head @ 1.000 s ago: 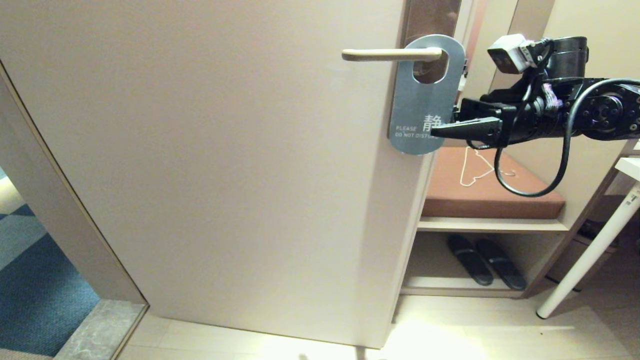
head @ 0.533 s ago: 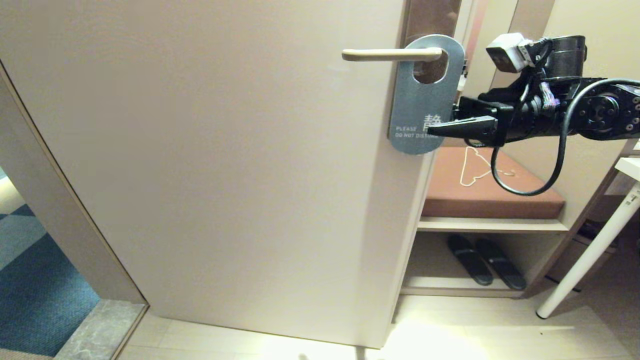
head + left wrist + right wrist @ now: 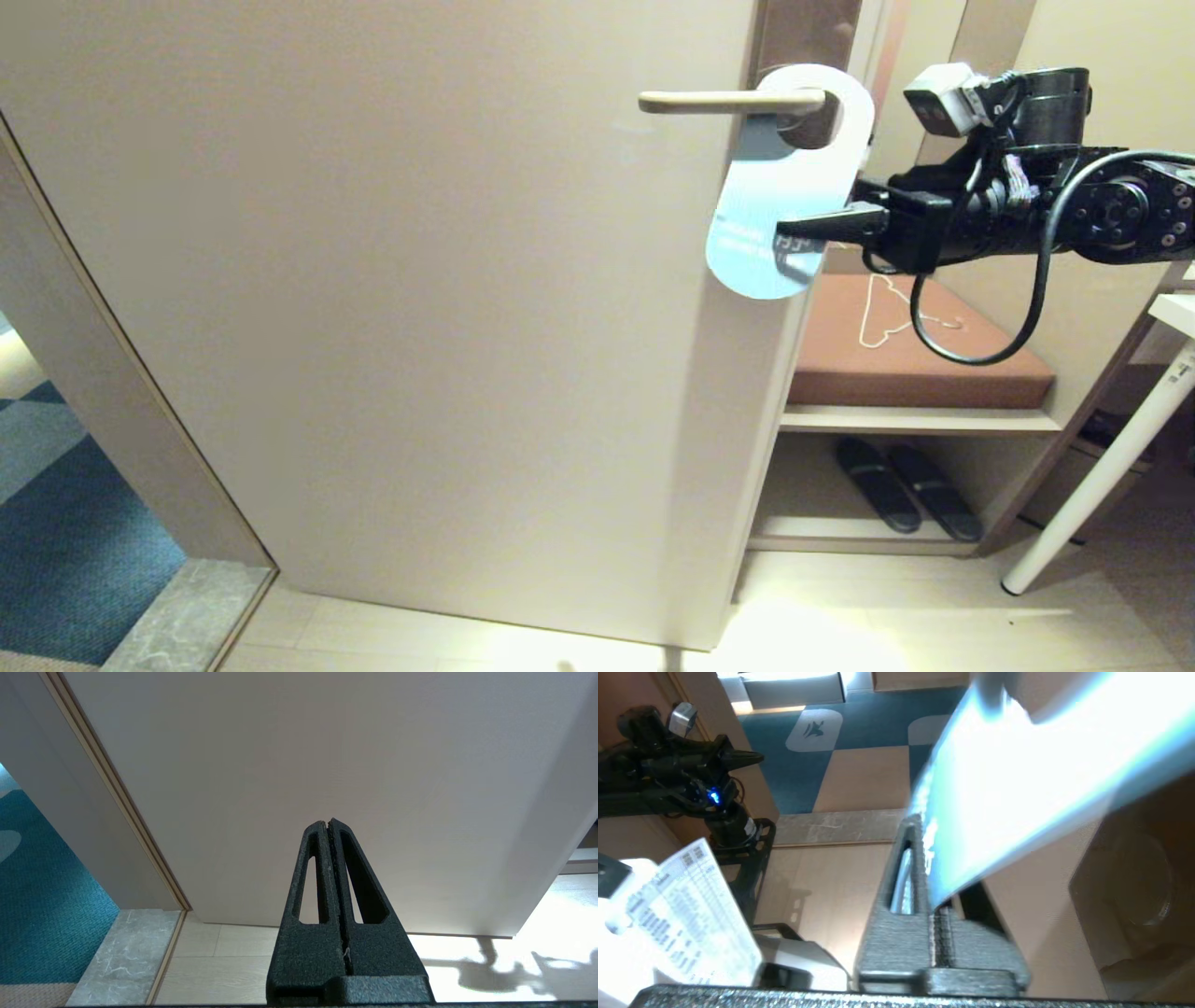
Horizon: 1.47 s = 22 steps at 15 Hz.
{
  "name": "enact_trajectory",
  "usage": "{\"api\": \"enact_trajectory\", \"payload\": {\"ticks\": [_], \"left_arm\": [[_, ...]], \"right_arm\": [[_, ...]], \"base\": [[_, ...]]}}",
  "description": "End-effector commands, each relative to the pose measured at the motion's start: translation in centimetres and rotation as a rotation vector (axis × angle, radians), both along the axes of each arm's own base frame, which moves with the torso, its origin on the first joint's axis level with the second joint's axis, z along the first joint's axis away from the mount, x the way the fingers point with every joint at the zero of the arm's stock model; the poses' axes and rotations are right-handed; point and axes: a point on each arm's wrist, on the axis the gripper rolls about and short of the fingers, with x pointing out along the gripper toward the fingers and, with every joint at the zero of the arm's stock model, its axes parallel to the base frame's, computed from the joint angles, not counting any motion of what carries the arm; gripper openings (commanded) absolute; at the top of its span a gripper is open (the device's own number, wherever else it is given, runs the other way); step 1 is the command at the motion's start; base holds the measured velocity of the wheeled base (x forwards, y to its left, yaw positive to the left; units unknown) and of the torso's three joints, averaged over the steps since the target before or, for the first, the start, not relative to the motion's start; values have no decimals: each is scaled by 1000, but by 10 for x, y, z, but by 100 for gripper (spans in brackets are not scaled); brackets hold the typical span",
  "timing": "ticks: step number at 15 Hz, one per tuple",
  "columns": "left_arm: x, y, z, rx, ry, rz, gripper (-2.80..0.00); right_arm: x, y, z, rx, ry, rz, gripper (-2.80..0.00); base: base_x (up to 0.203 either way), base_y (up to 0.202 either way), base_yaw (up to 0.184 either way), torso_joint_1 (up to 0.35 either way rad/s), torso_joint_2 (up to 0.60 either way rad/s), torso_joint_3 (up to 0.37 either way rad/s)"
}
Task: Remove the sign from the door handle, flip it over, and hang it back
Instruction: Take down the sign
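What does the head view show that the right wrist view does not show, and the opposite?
Only the head view shows the door handle passing through the hole of the sign, the hanger on the brown cushion, and the slippers below. Only the right wrist view shows the left arm. Both show the right gripper with its jaws shut on the sign's side edge, the sign tilted off the door.

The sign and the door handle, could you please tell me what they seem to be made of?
Sign: thin stiff card or plastic, smooth; it stays flat while tilted in the right claw. Handle: probably metal, matte beige with a soft sheen.
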Motion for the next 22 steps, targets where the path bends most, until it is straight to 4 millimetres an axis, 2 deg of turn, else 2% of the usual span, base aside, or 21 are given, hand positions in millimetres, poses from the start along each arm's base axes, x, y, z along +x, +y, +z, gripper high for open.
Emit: {"api": "enact_trajectory", "payload": {"ticks": [1, 22], "left_arm": [[0, 0, 0, 1, 1, 0, -280], [0, 0, 0, 1, 1, 0, -280]], "right_arm": [[0, 0, 0, 2, -4, 9, -280], [-6, 2, -3, -20, -26, -63, -280]], "base": [[0, 0, 0, 0, 0, 0], [0, 0, 0, 0, 0, 0]]}}
